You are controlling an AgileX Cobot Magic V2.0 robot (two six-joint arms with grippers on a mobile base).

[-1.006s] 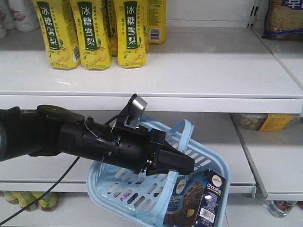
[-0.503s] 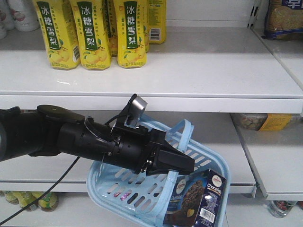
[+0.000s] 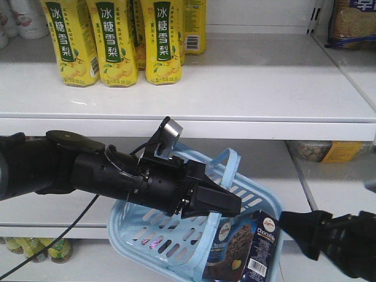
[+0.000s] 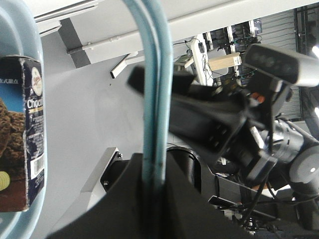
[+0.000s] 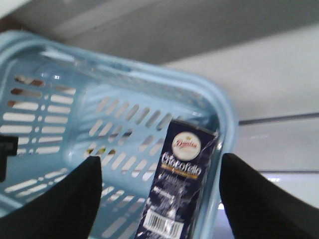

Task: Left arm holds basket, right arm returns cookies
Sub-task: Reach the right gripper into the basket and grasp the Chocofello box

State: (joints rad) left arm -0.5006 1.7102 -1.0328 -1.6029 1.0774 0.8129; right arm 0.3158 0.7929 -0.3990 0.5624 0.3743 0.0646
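One basket (image 3: 134,234) corner holds the cookies (image 3: 244,247); right gripper (image 5: 159,162) gapes nearby.

I see cookies (image 3: 249,247) standing in the basket's (image 3: 126,235) right end. Left gripper (image 3: 226,202) sits over the basket, jaws on its handle. Right gripper (image 3: 291,226) is just right of the basket. Bottles (image 3: 114,41) stand on the shelf (image 3: 264,88) above the basket.

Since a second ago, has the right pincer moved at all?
Yes. The right pincer has come into the front view from the right edge, below the white shelf, and its tip is now just right of the cookies carton in the basket.
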